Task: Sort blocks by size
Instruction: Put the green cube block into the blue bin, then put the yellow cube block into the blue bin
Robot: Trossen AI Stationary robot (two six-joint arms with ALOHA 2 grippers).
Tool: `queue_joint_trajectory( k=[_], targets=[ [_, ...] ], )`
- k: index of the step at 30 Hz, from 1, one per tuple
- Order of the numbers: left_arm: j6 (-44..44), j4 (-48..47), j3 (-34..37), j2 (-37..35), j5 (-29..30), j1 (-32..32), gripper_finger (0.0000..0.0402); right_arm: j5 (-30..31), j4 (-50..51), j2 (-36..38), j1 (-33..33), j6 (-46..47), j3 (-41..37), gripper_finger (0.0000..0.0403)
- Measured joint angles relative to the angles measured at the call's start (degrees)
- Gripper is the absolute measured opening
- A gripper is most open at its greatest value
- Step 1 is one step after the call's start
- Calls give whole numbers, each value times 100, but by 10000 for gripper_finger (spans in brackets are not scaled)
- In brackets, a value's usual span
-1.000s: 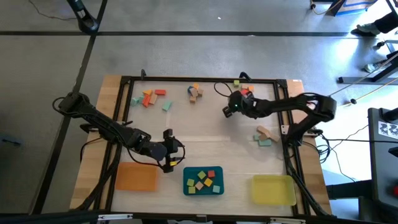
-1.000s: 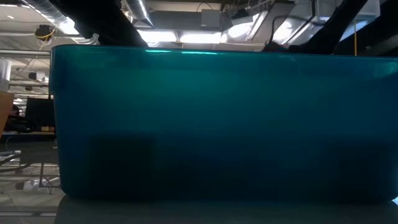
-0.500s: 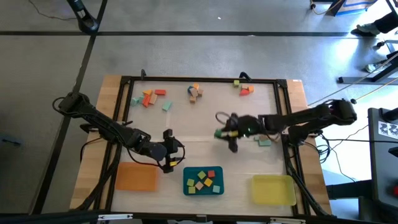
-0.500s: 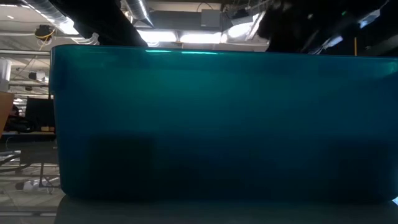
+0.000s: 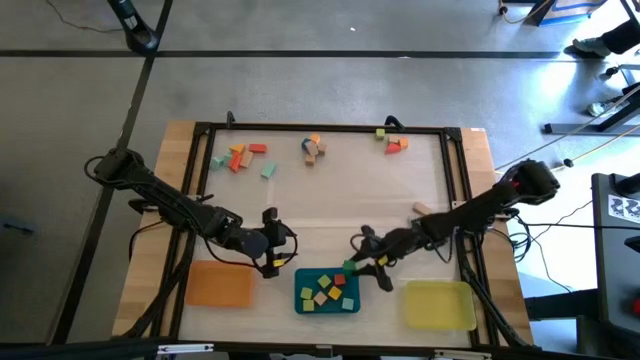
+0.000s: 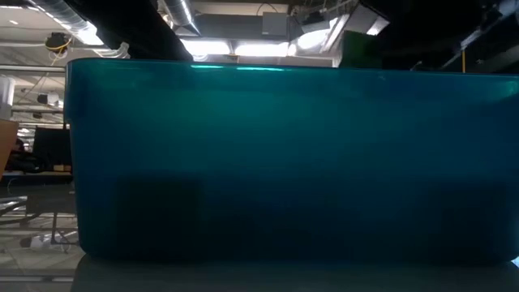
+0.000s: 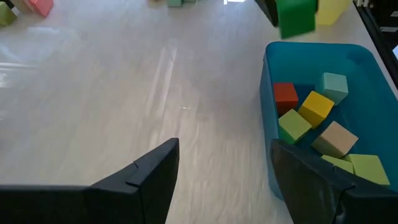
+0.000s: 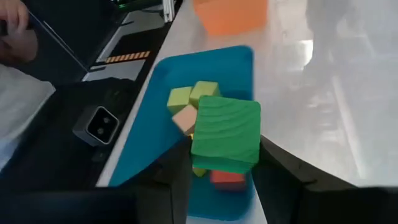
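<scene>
My right gripper (image 5: 354,267) is shut on a green block (image 8: 226,134) and hangs over the far right corner of the teal tray (image 5: 327,305). That tray holds several blocks (image 7: 314,124) in yellow, green, red, mint and tan. In the low view the green block (image 6: 360,49) shows above the tray's wall (image 6: 276,162). More blocks lie along the far side of the table (image 5: 240,155), (image 5: 315,147), (image 5: 392,141). My left gripper (image 5: 272,240) stands open just left of the teal tray, with nothing between its fingers. My right gripper pinches the green block by two opposite side faces (image 8: 249,146) between its two fingers (image 8: 283,177). The fingers slant downward from the table's right side. The block is lifted clear, above the teal tray's far right corner.
An orange tray (image 5: 218,284) sits at the near left and a yellow tray (image 5: 438,305) at the near right. A tan block (image 5: 424,210) lies near the right frame rail. A black frame (image 5: 320,128) runs around the table.
My right gripper has swung from the far right group of blocks toward the table's near edge, turning as it went. It has carried the green block across the table to the teal tray. My left arm has kept still.
</scene>
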State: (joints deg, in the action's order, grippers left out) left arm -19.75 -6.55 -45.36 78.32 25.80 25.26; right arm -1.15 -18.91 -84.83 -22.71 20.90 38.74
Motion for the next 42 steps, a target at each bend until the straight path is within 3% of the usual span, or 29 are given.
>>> queue_joint_trajectory(
  k=[9,23,26,36,42],
  targets=[
    [-85,-4,0,0,-2,0,237,113,-106,-429,-171,869,0,151],
    [-86,-28,0,0,-2,0,237,46,-158,-438,-169,1103,0,155],
    [-86,-31,0,0,-2,0,237,55,-181,-438,-169,1095,0,179],
    [-47,-33,0,0,-4,0,237,24,-353,-364,-140,943,-2,316],
    [-49,-34,0,0,-4,0,237,-47,-123,-109,198,1188,-2,339]
  ],
)
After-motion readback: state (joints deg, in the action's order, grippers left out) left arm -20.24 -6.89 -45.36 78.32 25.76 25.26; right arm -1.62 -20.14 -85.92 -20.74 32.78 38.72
